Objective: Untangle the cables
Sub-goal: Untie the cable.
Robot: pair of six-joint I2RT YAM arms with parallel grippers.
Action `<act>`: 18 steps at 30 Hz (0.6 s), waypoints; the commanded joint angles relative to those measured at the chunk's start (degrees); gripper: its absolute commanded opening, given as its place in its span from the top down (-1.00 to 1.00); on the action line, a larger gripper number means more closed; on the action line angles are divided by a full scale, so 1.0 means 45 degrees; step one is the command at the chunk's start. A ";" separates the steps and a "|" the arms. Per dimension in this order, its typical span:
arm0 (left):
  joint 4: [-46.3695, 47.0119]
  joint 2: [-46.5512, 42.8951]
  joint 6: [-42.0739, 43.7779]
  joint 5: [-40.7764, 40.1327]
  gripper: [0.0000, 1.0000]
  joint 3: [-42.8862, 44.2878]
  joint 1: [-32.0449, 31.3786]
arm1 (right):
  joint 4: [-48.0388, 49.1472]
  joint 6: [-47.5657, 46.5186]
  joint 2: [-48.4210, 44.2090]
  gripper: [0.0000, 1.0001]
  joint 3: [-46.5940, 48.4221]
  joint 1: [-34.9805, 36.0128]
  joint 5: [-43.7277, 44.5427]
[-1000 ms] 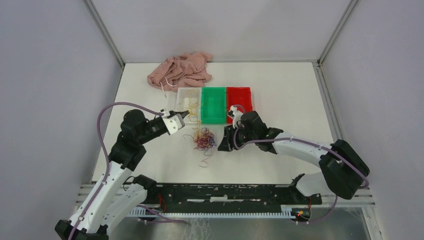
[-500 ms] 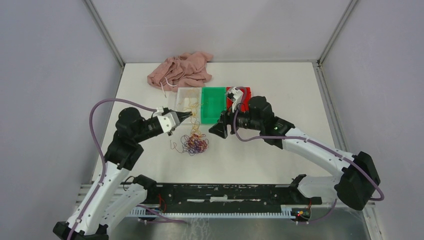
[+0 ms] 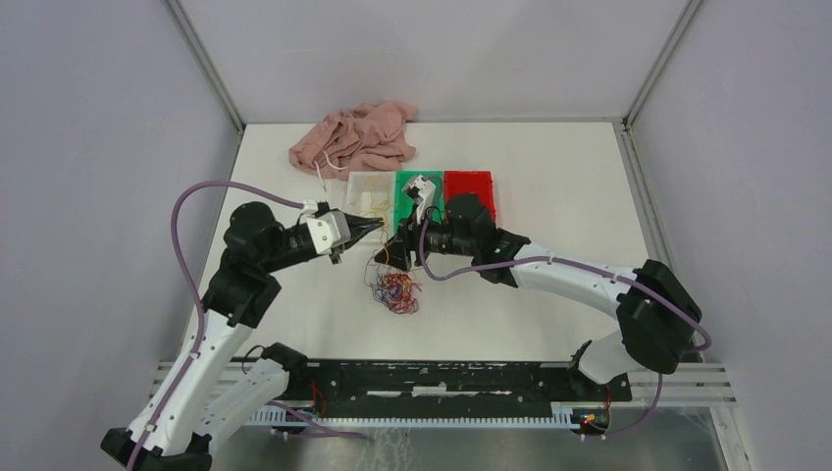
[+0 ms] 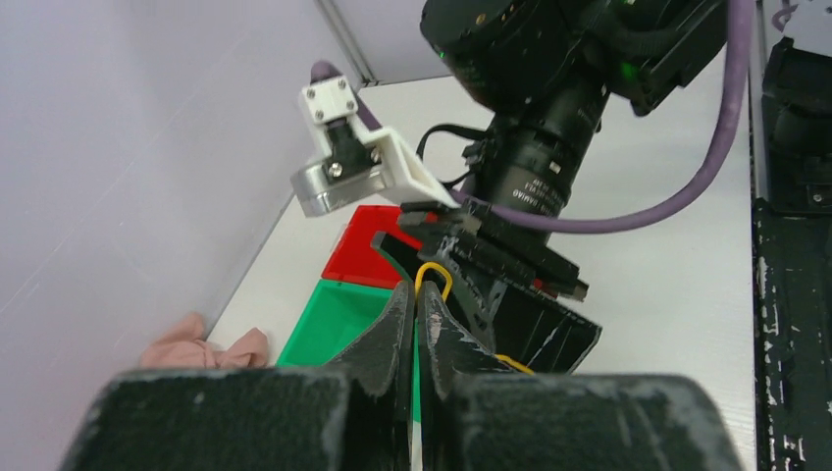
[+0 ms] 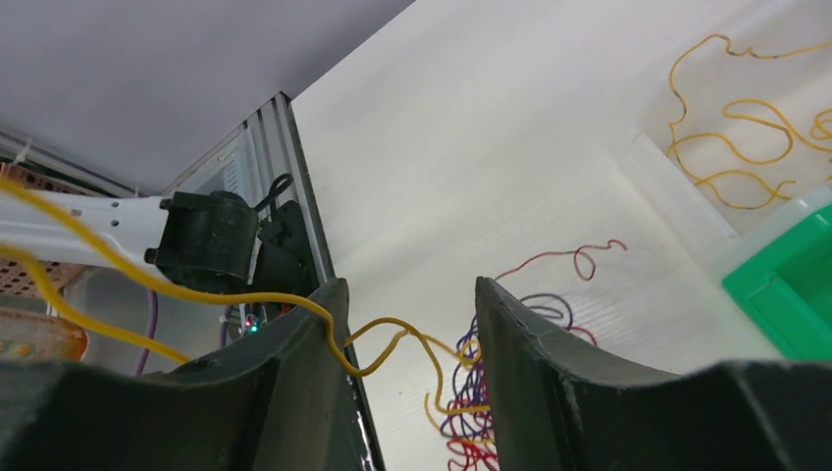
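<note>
Left jaws pinched shut on a yellow cable (image 4: 433, 280). Right jaws apart, yellow strand (image 5: 365, 371) crossing the gap. Tangle (image 3: 397, 291) hangs in the air, near side of white bin (image 3: 355, 191).

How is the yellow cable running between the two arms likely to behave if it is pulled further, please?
Probably floppy: the yellow cable sags and kinks in mid-air. Likely light, being so thin. It may drag the tangle along, since its curls run into purple and red strands.
</note>
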 commanded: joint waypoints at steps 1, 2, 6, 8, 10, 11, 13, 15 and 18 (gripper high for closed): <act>0.0517 0.0138 -0.0883 0.0557 0.94 0.1045 -0.0159 | 0.1341 0.0671 0.0551 -0.09 -0.0025 -0.0013 0.0389; 0.0531 0.0212 -0.0949 0.0602 0.94 0.1270 -0.0192 | 0.1458 0.0746 0.0677 -0.08 -0.0156 -0.0011 0.0422; 0.0595 0.0407 -0.1288 0.0712 0.94 0.1851 -0.0266 | 0.1864 0.0988 0.1119 -0.03 -0.0641 -0.0001 0.0636; 0.0884 0.0469 -0.1689 0.0701 0.94 0.2039 -0.0285 | 0.1926 0.1050 0.1379 -0.02 -0.0786 -0.0011 0.0817; 0.1008 0.0567 -0.1990 0.0749 0.94 0.2279 -0.0289 | 0.2074 0.1160 0.1565 -0.02 -0.0978 -0.0013 0.0955; 0.1071 0.0627 -0.2145 0.0770 0.94 0.2416 -0.0284 | 0.2162 0.1219 0.1644 -0.02 -0.1057 -0.0011 0.0991; 0.1196 0.0717 -0.2419 0.0749 0.94 0.2686 -0.0298 | 0.2322 0.1341 0.1762 -0.02 -0.1214 -0.0011 0.1072; 0.1215 0.0816 -0.2459 0.0802 0.94 0.3006 -0.0315 | 0.2401 0.1389 0.1824 -0.02 -0.1373 -0.0013 0.1177; 0.1351 0.0999 -0.2564 0.0825 0.94 0.3450 -0.0311 | 0.2423 0.1367 0.1899 -0.02 -0.1623 -0.0016 0.1318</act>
